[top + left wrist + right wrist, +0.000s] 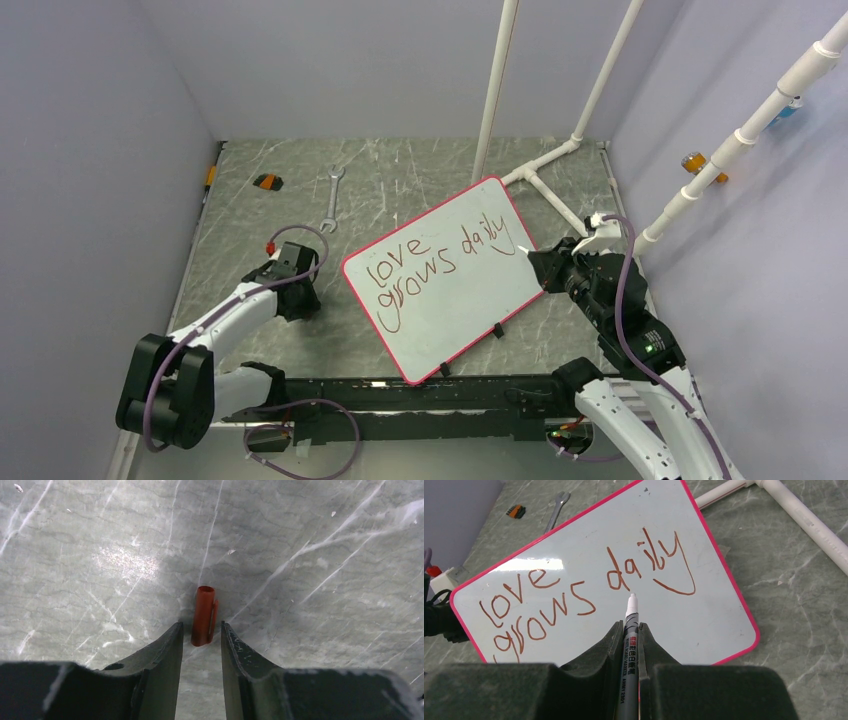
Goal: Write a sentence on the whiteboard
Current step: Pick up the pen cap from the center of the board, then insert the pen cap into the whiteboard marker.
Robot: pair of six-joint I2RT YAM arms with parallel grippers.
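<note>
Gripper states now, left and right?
Left gripper: jaws astride the red cap, grip cannot be told.
Right gripper: closed, holding the marker.

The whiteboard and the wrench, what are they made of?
The whiteboard looks like a smooth, glossy coated board: light glares off its white face. What is under the coating cannot be told. The wrench looks like bare metal, silvery grey with a dull shine.
</note>
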